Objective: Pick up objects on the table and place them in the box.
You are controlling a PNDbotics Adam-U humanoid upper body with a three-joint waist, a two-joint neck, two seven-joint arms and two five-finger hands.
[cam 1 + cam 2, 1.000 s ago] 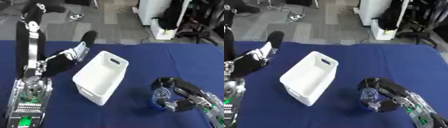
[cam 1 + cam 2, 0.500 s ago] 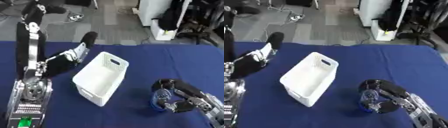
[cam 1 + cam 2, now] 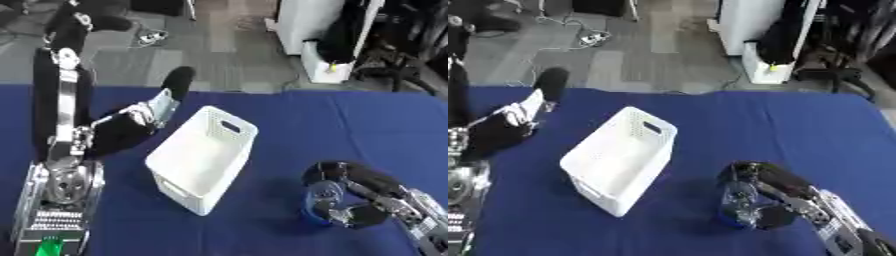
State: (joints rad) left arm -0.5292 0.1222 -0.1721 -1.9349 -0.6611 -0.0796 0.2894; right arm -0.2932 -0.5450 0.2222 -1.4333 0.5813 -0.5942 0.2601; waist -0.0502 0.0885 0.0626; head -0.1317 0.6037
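A white perforated box (image 3: 181, 193) stands open-topped on the blue table (image 3: 350, 120), left of centre and turned at an angle. At the lower right my right hand (image 3: 363, 184) is held a little above the cloth, its black fingers curled round a small clear object with a blue end (image 3: 735, 206). The object is partly hidden by the fingers. My left hand (image 3: 163, 107) is raised beside the box's left far corner, fingers pointing up and relaxed, holding nothing.
My left arm's silver and green forearm (image 3: 52, 220) fills the lower left corner. Beyond the table's far edge are a grey floor with cables, a white cabinet (image 3: 315, 30) and a dark chair (image 3: 850, 55).
My right hand stays curled round the clear object and has barely shifted above the cloth. The left arm and the box have not moved.
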